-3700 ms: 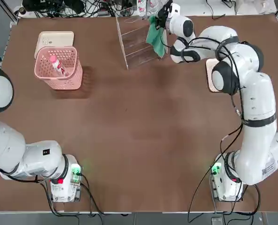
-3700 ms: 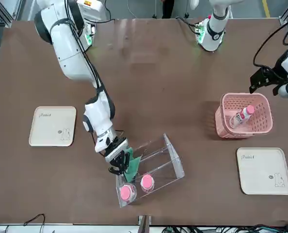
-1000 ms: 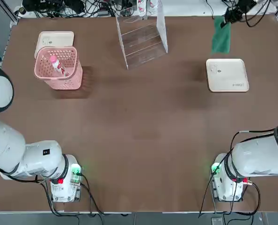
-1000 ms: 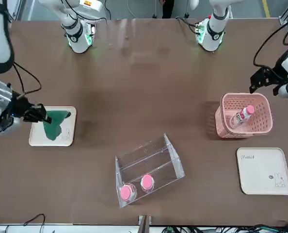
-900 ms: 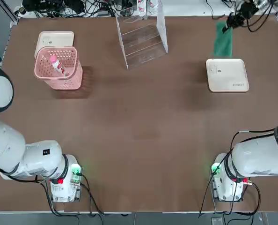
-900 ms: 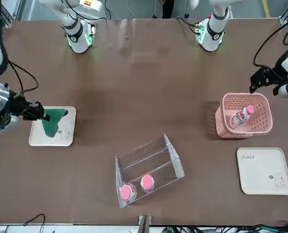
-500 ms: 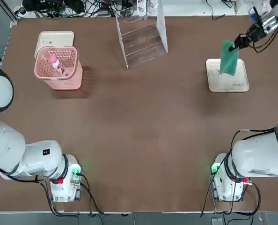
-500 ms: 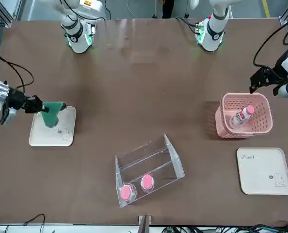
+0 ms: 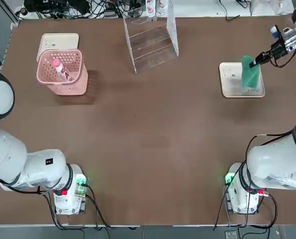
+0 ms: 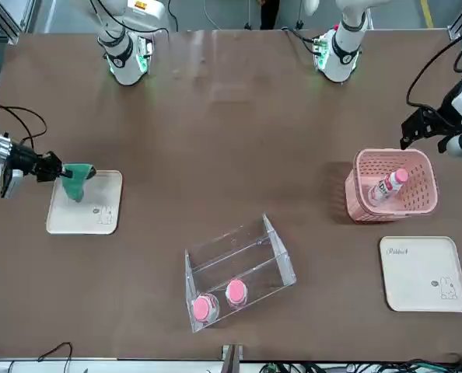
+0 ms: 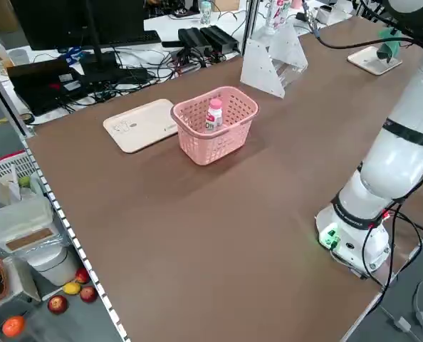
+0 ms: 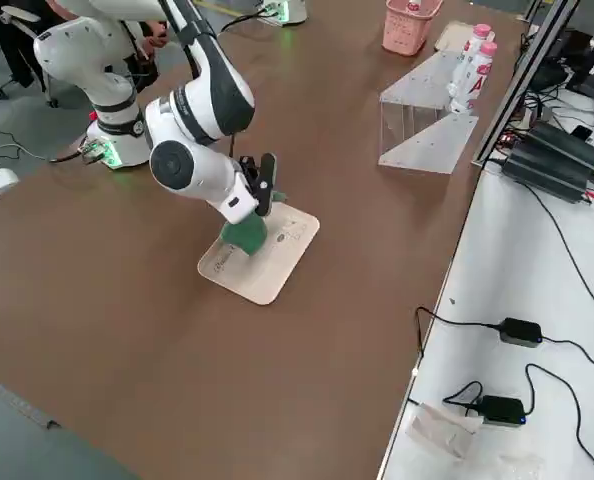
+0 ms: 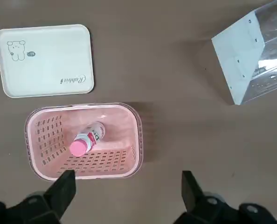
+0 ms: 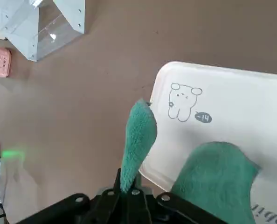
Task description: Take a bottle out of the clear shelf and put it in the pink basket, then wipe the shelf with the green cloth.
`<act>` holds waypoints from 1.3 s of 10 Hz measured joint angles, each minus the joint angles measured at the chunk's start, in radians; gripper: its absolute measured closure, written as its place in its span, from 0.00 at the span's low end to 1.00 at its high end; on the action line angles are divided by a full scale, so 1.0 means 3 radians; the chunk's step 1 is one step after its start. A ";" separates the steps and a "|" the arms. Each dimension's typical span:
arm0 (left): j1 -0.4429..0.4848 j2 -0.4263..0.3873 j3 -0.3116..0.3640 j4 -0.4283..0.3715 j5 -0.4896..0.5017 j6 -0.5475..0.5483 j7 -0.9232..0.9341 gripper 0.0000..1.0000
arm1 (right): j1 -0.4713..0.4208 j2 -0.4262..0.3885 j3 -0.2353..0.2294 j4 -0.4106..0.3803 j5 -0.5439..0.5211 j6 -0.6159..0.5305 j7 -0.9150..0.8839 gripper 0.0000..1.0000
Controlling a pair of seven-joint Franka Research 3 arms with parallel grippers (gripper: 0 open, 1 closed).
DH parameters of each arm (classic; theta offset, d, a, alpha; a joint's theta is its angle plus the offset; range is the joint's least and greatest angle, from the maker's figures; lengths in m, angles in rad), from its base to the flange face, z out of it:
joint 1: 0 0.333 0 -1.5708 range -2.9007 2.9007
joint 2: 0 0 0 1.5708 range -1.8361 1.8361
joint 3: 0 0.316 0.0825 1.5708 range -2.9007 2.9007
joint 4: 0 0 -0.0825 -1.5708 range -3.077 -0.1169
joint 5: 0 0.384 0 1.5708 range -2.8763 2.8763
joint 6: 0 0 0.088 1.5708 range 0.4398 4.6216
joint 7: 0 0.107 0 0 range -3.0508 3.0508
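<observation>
The right claw (image 14: 129,189) is closed on the green cloth (image 14: 138,135), over the cream tray (image 14: 231,107) (the right-hand one); the left claw (image 13: 129,186) stands open near the pink basket (image 13: 85,175), bottle (image 13: 88,139) inside. Brown table (image 9: 138,149) separates tray and clear shelf (image 9: 150,45).

I see a pink basket (image 9: 62,88) patterned with small holes, and in it a white bottle (image 10: 388,186) with a pink cap and a red-marked label. My cloth (image 9: 250,72) reads teal-green above a cream tray (image 14: 231,102) printed with a line-drawn bear, and the table (image 9: 148,129) is plain brown.
</observation>
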 joint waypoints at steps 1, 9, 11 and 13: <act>0.0000 0.0000 0.0000 0.0000 0.0000 0.0000 0.0000 0.00 | -0.0016 0.0036 0.0000 -0.0002 0.0065 -0.0001 -0.0050 0.98; 0.0000 0.0000 0.0000 0.0000 0.0000 0.0000 0.0000 0.00 | -0.0385 0.0546 -0.0006 0.0203 0.0185 0.0110 -0.1212 0.98; 0.0000 0.0000 0.0000 0.0000 0.0000 0.0000 0.0000 0.00 | -0.0465 0.0604 -0.0008 0.0302 0.0147 0.0292 -0.1484 0.98; 0.0000 0.0000 0.0000 0.0000 0.0000 0.0000 0.0000 0.00 | -0.0525 0.0708 -0.0009 0.0325 0.0140 0.0513 -0.1729 0.98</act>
